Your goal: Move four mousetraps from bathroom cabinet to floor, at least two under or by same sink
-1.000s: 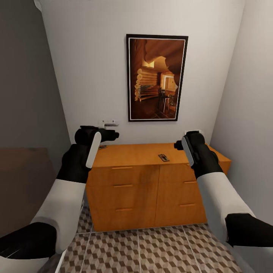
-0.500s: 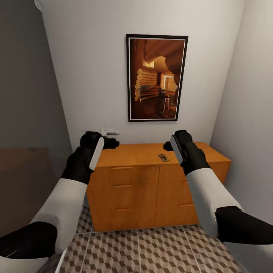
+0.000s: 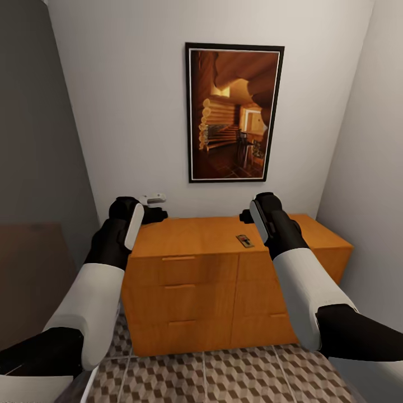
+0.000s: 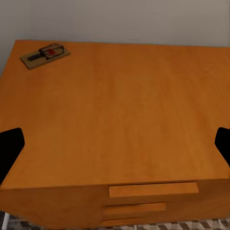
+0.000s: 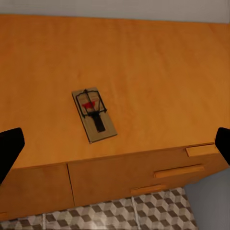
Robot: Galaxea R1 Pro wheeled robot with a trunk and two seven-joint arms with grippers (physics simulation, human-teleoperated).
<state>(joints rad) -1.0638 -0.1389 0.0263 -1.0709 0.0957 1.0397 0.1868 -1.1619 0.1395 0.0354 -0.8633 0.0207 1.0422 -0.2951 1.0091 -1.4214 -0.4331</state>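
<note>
my right gripper [image 5: 115, 143]: fingers spread, above the mousetrap [image 5: 94, 114]
mousetrap: flat on the cabinet [image 5: 158, 72] top, untouched
my left gripper [image 4: 115, 146]: spread, empty

Looking down on the flat top of an orange-brown wooden cabinet [image 5: 143, 62]. One mousetrap [image 5: 94, 114] lies on it, a small tan board with black wire and a red spot, near the front edge and turned slightly askew. Below the edge are drawer fronts with bar handles [image 5: 178, 171]. A strip of cube-patterned floor tiles [image 5: 110, 215] runs beneath. The right gripper's dark fingertips [image 5: 9, 148] sit at opposite edges, spread wide apart.
</note>
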